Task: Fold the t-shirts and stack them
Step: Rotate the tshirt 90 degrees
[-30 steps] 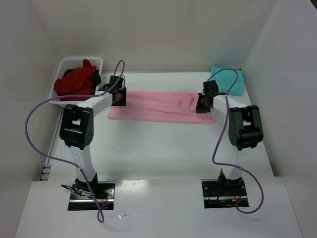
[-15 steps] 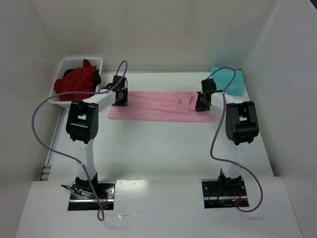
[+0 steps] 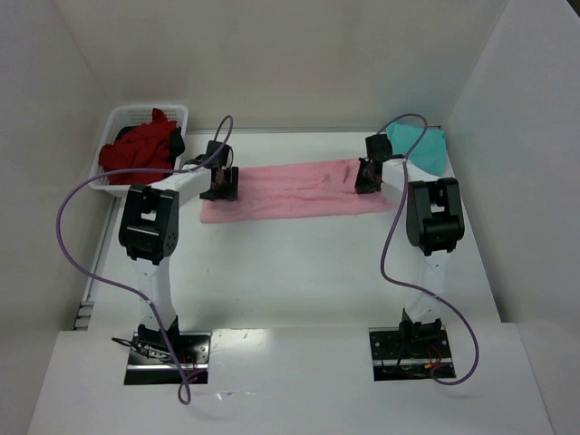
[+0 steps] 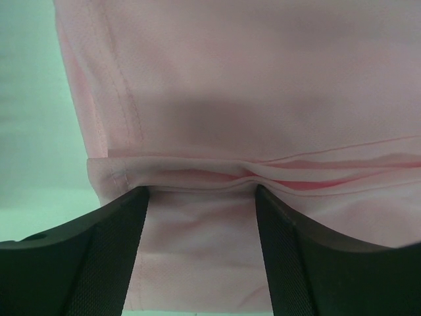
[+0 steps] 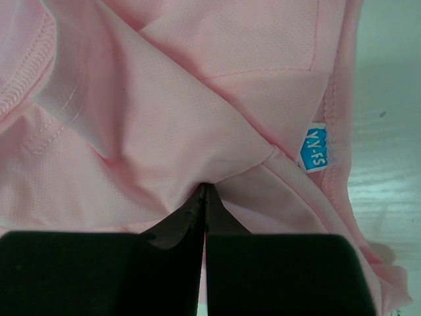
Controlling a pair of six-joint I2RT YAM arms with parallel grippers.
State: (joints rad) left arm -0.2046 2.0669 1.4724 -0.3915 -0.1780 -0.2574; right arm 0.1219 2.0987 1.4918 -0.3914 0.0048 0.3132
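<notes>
A: Where is the pink t-shirt laid?
B: Flat, just right of the basket. Its basket-side end is straddled by the parted left gripper; its far end is pinched by the right gripper.

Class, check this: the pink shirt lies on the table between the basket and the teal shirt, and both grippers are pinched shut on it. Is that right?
Not quite. Only the right gripper is pinched shut on the pink shirt. The left gripper stands open over it, fingers apart, as the left wrist view shows. The rest holds.
</notes>
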